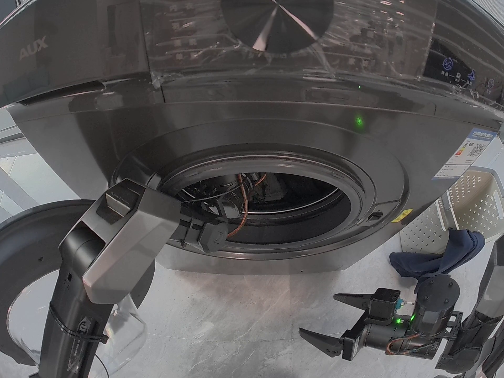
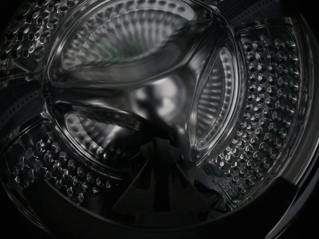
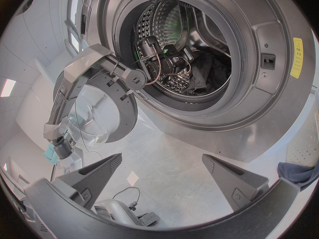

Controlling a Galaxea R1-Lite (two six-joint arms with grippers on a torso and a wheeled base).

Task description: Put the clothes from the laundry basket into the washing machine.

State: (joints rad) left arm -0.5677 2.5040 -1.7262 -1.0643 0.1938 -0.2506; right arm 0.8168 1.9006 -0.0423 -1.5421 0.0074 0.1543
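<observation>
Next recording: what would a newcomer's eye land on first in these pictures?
The washing machine, its door swung open, dominates the head view, with the left arm inside the drum, where a dark garment lies at the bottom. Low at the right, the open right pincer hovers above the floor, close to a navy cloth hanging from the white laundry basket.

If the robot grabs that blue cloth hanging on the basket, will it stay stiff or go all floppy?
Probably floppy: the blue cloth sags in folds over the laundry basket edge. It looks thin, so it is likely light. A loose end may trail.
</observation>
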